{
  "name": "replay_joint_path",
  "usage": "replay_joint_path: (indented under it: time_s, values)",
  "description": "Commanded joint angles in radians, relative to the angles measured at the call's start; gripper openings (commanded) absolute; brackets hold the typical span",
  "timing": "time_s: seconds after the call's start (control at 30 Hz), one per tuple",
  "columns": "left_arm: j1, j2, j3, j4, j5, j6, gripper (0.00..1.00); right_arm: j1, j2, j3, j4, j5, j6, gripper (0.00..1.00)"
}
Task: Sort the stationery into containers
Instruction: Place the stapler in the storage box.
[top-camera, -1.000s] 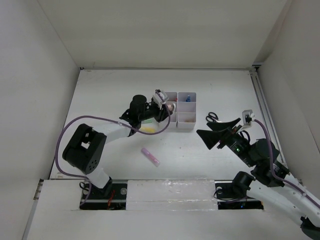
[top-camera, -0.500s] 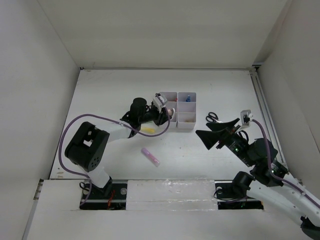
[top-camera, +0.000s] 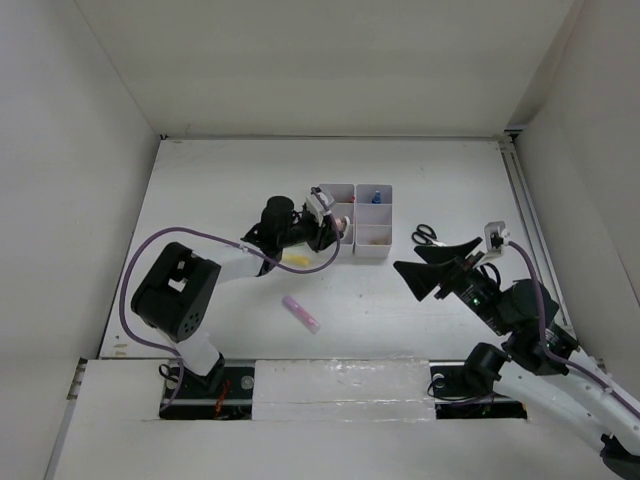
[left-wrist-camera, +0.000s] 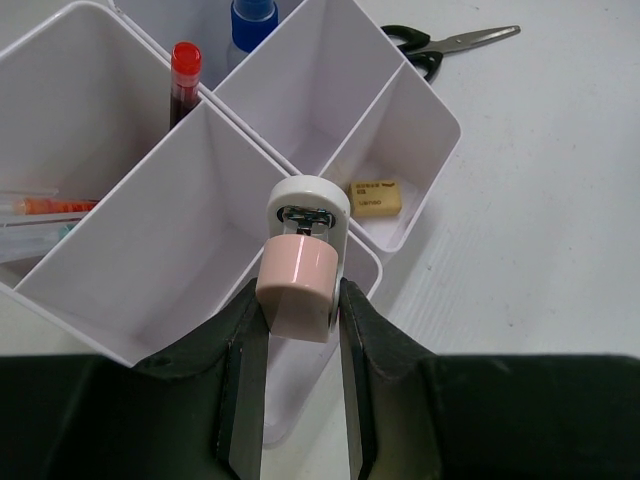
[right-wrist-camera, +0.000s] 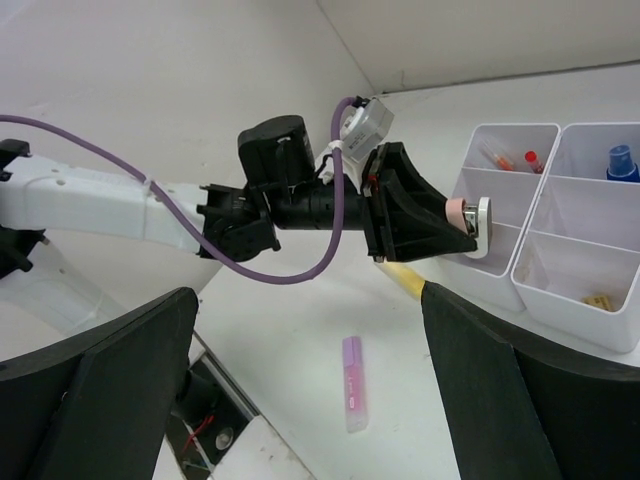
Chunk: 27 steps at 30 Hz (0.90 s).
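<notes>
My left gripper (top-camera: 334, 226) is shut on a small pink-and-white stapler-like item (left-wrist-camera: 303, 262), held level just above the near left compartment of the white organiser tray (top-camera: 372, 249). In the left wrist view the tray (left-wrist-camera: 441, 113) holds a beige eraser (left-wrist-camera: 374, 196), a red pen (left-wrist-camera: 184, 68), a blue piece (left-wrist-camera: 252, 14) and thin pens at the far left. A pink highlighter (top-camera: 301, 313) and a yellow highlighter (top-camera: 296, 260) lie on the table. Black-handled scissors (top-camera: 425, 235) lie right of the tray. My right gripper (top-camera: 432, 270) is open and empty, above the table.
White walls enclose the table on the left, back and right. The left arm's purple cable (top-camera: 150, 250) loops over the table's left side. In the right wrist view the pink highlighter (right-wrist-camera: 353, 398) lies between my open fingers, well below them.
My left gripper, still holding the pink-and-white item, has shifted slightly toward the near side at the tray's left edge. The right arm has barely moved.
</notes>
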Motion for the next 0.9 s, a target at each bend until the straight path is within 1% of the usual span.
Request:
replay_joint_path:
  time_s: [0.0,0.1,0.3,0.4,0.53,0.63,0.83,0.87]
  values:
    - [0.005,-0.003,0.002,0.052,-0.001,-0.006,0.01,0.008,-0.021,-0.004,0.031,-0.006,-0.018,1.00]
    - [0.005,0.006,0.002,0.052,-0.015,-0.006,0.01,0.008,-0.030,-0.004,0.031,-0.015,-0.018,1.00]
    - [0.005,0.025,0.002,0.043,-0.033,-0.006,0.06,0.008,-0.039,-0.013,0.031,-0.015,-0.018,1.00]
    - [0.005,0.034,0.002,0.043,-0.033,-0.006,0.11,0.008,-0.048,-0.014,0.031,-0.015,-0.018,1.00]
    - [0.005,0.034,0.002,0.033,-0.033,-0.015,0.16,0.008,-0.048,-0.014,0.031,-0.015,-0.018,1.00]
    - [0.005,0.034,0.002,0.033,-0.021,-0.015,0.22,0.008,-0.048,-0.014,0.031,-0.015,-0.018,1.00]
    - [0.005,0.016,0.002,0.033,-0.021,-0.026,0.28,0.008,-0.048,-0.014,0.031,-0.015,-0.018,1.00]
    - [0.005,0.015,0.002,0.024,-0.021,-0.026,0.36,0.008,-0.048,-0.014,0.031,-0.015,-0.018,1.00]
